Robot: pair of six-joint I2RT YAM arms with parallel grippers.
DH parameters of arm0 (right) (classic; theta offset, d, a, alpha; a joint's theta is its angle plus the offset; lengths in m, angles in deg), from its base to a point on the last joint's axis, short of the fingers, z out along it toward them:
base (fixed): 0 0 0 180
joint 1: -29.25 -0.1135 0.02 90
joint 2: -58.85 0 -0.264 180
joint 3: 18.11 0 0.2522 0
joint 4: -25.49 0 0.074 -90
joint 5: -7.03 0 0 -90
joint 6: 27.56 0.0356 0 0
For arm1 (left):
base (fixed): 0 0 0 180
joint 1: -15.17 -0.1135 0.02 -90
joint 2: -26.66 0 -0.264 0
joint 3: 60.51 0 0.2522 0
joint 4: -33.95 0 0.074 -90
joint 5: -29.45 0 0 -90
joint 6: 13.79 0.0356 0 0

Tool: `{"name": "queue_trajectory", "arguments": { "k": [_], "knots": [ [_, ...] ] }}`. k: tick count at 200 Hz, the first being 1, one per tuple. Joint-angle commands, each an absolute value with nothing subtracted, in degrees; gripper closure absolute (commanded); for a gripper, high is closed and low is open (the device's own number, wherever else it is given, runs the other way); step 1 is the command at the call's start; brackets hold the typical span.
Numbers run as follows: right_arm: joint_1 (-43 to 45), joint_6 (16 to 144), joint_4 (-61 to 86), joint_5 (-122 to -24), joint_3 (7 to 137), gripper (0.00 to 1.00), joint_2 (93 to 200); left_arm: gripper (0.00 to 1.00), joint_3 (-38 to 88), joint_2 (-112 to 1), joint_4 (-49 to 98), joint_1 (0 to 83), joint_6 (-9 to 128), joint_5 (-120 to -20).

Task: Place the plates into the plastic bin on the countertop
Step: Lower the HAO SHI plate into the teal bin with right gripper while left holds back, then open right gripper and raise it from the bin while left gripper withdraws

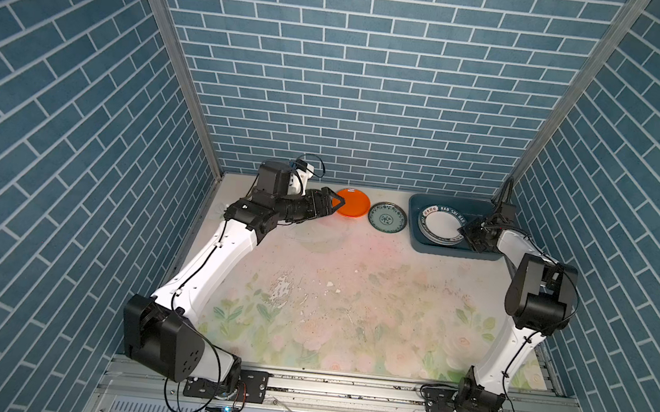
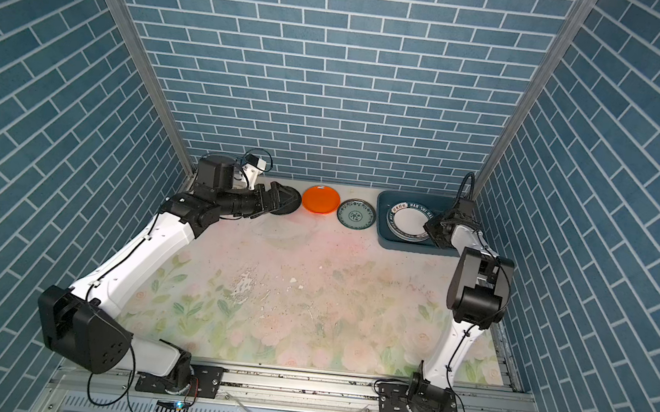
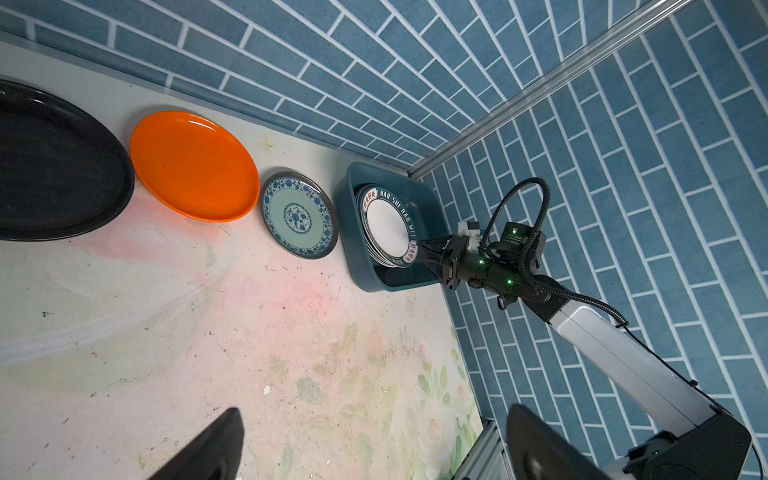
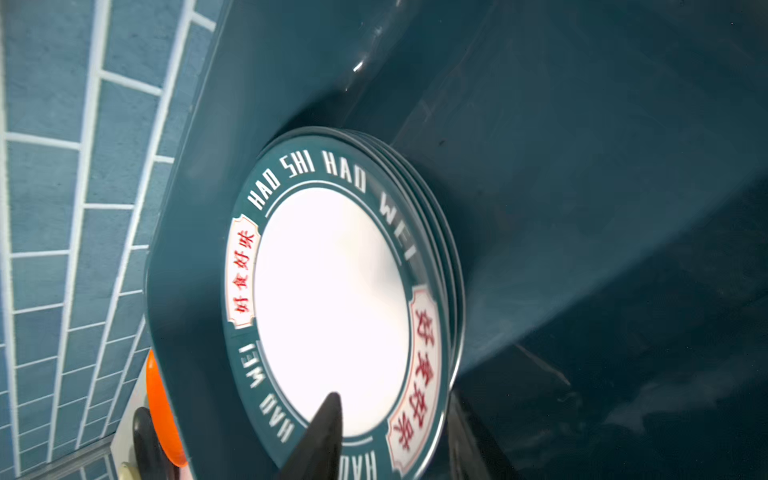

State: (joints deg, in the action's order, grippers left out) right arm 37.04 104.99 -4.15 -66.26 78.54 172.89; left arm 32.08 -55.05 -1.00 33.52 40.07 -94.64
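Note:
The plastic bin (image 1: 416,207) (image 2: 381,221) stands at the back right of the countertop (image 1: 352,293). It holds a stack of plates (image 1: 441,227) (image 4: 328,299), the top one white with a dark lettered rim. My right gripper (image 1: 463,229) (image 4: 392,399) is open, its jaws apart astride that plate's near rim. To the bin's left lie a teal-patterned plate (image 1: 387,218) (image 3: 297,216), an orange plate (image 2: 320,200) (image 3: 193,166) and a black plate (image 2: 290,207) (image 3: 54,166). My left gripper (image 2: 279,199) (image 3: 374,453) hovers wide open high above the countertop, holding nothing.
Blue brick walls close in the back and both sides, and the bin sits tight in the back right corner (image 3: 415,170). A metal rail (image 1: 342,388) runs along the front edge. The countertop's printed surface is scuffed in the middle.

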Motion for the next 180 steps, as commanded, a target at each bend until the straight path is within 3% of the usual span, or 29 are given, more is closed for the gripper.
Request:
{"name": "queue_trajectory", "arguments": {
  "k": [1,180],
  "knots": [
    [37.2,103.3,-6.1,-67.1,80.4,0.49,172.7,0.0,32.3,-55.1,-1.4,33.7,41.3,-94.6],
    [37.1,101.8,-9.6,-70.8,79.9,0.17,165.5,0.0,31.2,-55.1,-0.4,33.7,41.3,-93.2]
  ]
}}
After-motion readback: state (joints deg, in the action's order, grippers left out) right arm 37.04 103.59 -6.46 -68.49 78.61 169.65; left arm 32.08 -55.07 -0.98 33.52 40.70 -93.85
